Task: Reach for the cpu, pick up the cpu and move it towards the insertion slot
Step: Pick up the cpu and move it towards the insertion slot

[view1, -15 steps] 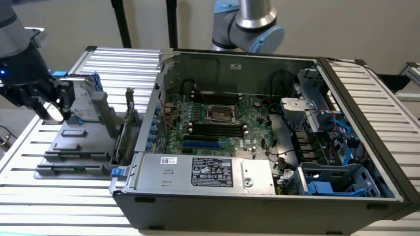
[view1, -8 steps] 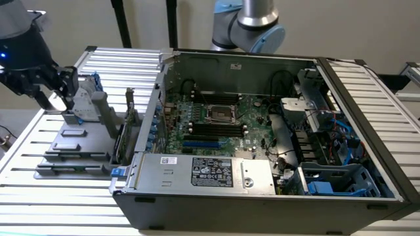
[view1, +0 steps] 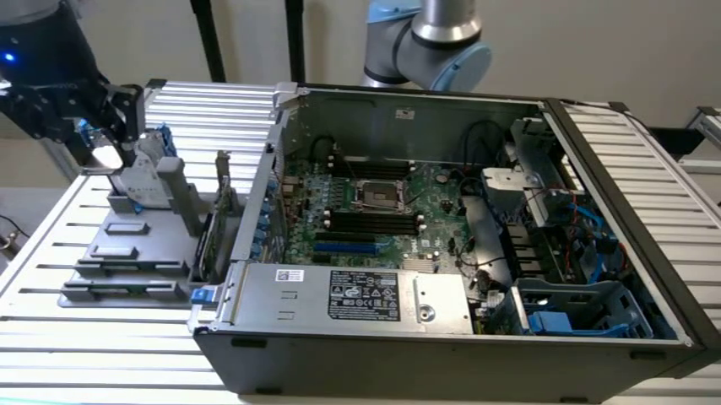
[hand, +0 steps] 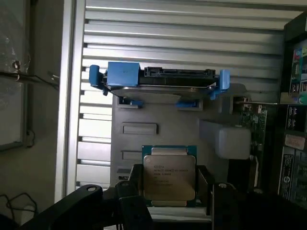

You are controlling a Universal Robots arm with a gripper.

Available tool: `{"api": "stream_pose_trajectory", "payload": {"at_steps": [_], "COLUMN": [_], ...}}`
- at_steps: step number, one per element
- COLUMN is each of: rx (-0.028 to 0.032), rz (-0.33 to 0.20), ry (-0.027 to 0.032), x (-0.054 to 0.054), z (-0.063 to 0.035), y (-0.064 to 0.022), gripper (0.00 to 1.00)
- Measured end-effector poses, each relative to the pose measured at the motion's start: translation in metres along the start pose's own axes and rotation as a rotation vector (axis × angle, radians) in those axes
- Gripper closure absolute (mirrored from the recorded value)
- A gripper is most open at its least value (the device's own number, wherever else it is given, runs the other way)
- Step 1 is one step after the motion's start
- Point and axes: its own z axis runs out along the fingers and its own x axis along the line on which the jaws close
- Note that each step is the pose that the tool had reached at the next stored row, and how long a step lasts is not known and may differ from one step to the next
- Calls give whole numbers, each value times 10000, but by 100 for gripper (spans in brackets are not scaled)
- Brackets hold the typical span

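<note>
- The open computer case lies on the slatted table, its power supply nearest.
- Inside it, the insertion slot sits on the motherboard, well apart from the hand.
- At the exterior view's left, over the grey holder, the hand has its fingers closed on the cpu.
- Just beyond the cpu is the blue-bracketed hard drive.

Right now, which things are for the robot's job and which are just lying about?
For the job: cpu, held in the pincer; insertion slot.
Just lying about: hard drive, memory slots, blue card slot, power supply.
</note>
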Motion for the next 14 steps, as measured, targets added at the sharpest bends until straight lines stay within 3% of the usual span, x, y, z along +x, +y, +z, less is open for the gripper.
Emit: {"api": "stream_pose_trajectory", "payload": {"at_steps": [10,14], "rx": [-47,-48], "rz": [-31,-30], "ry": [102,143], "x": [-441,-621], "z": [-461,-599], "y": [-2,-6], "gripper": [45,45]}}
